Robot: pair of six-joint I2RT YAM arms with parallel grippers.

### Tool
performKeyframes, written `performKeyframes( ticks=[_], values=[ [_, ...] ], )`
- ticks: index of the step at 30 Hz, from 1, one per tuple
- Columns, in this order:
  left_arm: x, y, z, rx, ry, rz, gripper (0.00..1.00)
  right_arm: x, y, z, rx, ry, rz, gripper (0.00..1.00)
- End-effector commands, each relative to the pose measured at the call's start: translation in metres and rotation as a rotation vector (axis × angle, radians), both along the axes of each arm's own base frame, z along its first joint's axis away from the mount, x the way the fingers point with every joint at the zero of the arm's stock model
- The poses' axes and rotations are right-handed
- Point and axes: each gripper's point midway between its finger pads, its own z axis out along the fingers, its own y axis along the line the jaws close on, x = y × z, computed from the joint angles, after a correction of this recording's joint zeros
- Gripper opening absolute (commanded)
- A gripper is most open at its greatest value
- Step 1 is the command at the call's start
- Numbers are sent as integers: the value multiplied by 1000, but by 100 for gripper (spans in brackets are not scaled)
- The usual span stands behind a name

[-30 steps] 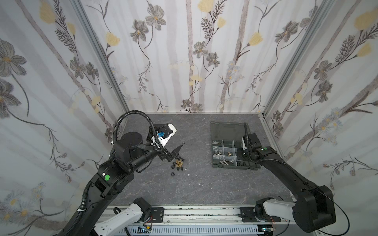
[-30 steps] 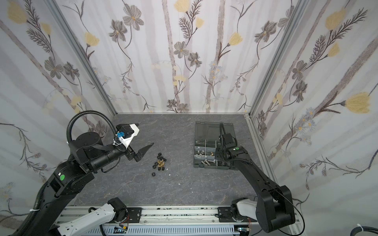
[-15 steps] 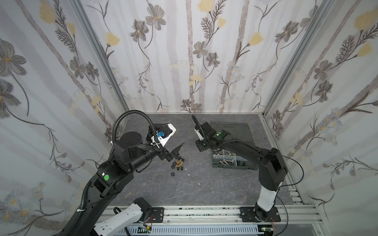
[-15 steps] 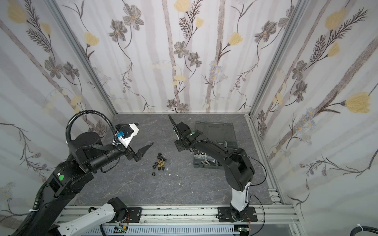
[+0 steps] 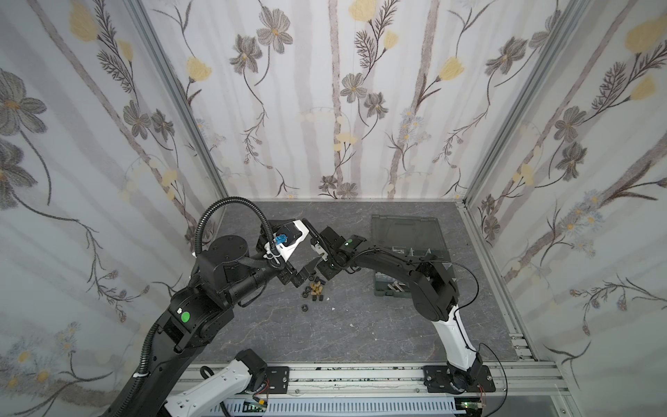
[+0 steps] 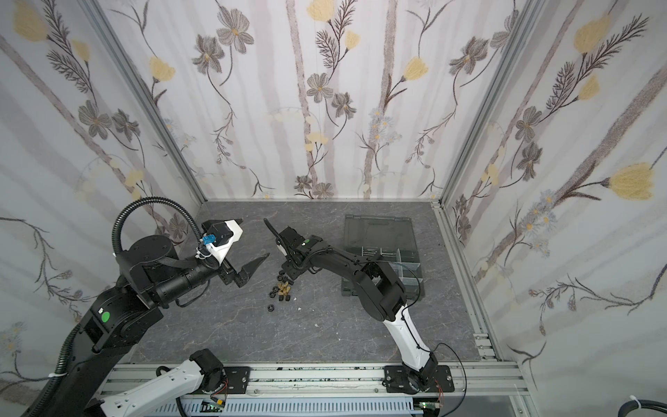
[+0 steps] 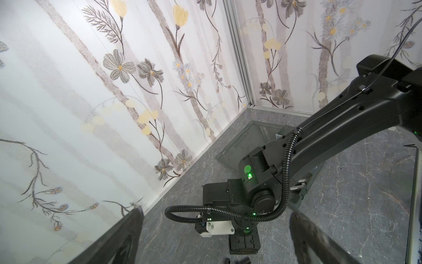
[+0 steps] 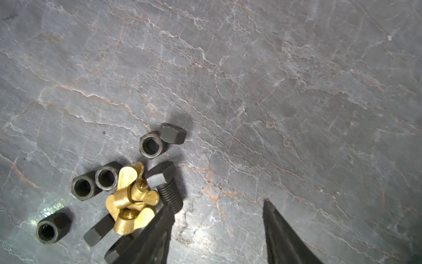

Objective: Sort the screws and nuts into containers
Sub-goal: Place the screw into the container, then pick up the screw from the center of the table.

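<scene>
A small pile of loose parts (image 5: 315,287) lies mid-table in both top views (image 6: 283,287). The right wrist view shows a black screw (image 8: 165,185), several black nuts (image 8: 150,144) and brass wing nuts (image 8: 130,198). My right gripper (image 8: 218,203) points down just beside the pile, open, with bare table between its fingers; one fingertip (image 8: 167,212) is close to the black screw's thread. My left gripper (image 6: 251,240) hovers open and empty left of the pile, facing the right wrist. The containers (image 5: 393,285) sit at the right in the grey organizer box and hold silver screws (image 7: 299,185).
The box's open lid (image 6: 379,231) lies flat toward the back wall. One black nut (image 5: 305,308) sits apart in front of the pile, with white specks (image 5: 332,309) nearby. Flowered walls close in three sides. An aluminium rail (image 5: 361,375) runs along the front.
My right arm has swung left from the organizer box to the pile and dropped low over it, its jaws opening wider on the way. The left arm has stayed put.
</scene>
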Motion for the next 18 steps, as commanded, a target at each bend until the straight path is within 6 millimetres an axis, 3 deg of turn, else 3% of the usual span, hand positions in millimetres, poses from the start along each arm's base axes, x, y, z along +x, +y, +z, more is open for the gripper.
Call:
performKeyframes(
  ticks=[1, 18],
  values=[
    [0, 0, 2, -8, -12, 1, 100, -1, 8, -3, 11, 15, 34, 63],
    [-2, 4, 2, -8, -14, 9, 100, -9, 24, -21, -17, 22, 77, 54]
  ],
)
